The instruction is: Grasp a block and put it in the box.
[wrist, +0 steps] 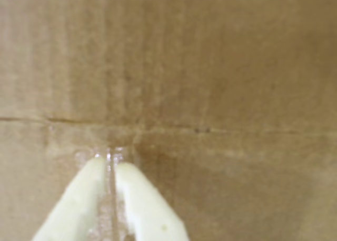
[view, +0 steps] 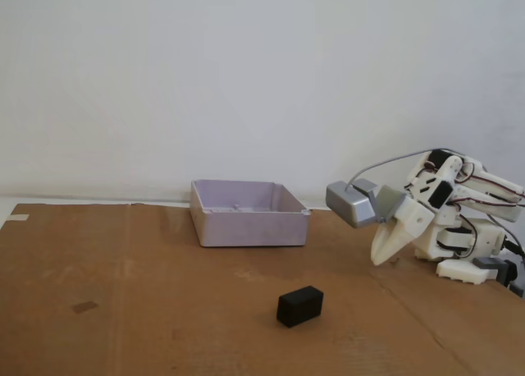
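Behind everything in the fixed view stands a plain white wall (view: 246, 72), bare of any print or label. Below it a brown cardboard sheet (view: 123, 310) covers the table, creased and seamed, with a small strip of pale tape (view: 16, 218) at its far left edge and a dull grey patch (view: 84, 307) nearer the front. No writing can be read anywhere. At the right the white arm (view: 459, 220) sits folded low, a grey camera housing (view: 354, 202) on its wrist. The pale lilac box (view: 248, 213) rests open near the wall, well left of the arm. The gripper (wrist: 111, 164) points down at the cardboard, its cream jaws closed together on nothing. The black block (view: 299, 305) lies on the cardboard in front of the box, apart from it and from the gripper.
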Controlling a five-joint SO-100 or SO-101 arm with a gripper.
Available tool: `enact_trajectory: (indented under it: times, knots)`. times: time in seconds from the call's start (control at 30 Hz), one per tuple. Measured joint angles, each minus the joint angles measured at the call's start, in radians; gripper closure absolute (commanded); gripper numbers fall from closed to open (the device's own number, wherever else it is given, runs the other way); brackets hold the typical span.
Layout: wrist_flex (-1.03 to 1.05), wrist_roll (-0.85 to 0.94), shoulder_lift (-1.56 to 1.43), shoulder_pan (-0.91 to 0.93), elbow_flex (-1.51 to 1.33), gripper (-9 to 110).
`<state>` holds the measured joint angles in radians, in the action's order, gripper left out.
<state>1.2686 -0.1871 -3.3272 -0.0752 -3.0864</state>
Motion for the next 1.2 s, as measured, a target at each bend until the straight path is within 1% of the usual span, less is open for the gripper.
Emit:
enact_trajectory:
  times: [0.43, 0.8, 1.1, 1.2]
  knots:
    - [0.005, -0.008, 0.204, 0.002, 0.176, 101]
    - [-0.244, -0.009, 0.391, 0.002, 0.313, 101]
    - [-0.261, -0.009, 0.647, 0.002, 0.541, 101]
    - [-0.261, -0.009, 0.752, -0.029, 0.634, 101]
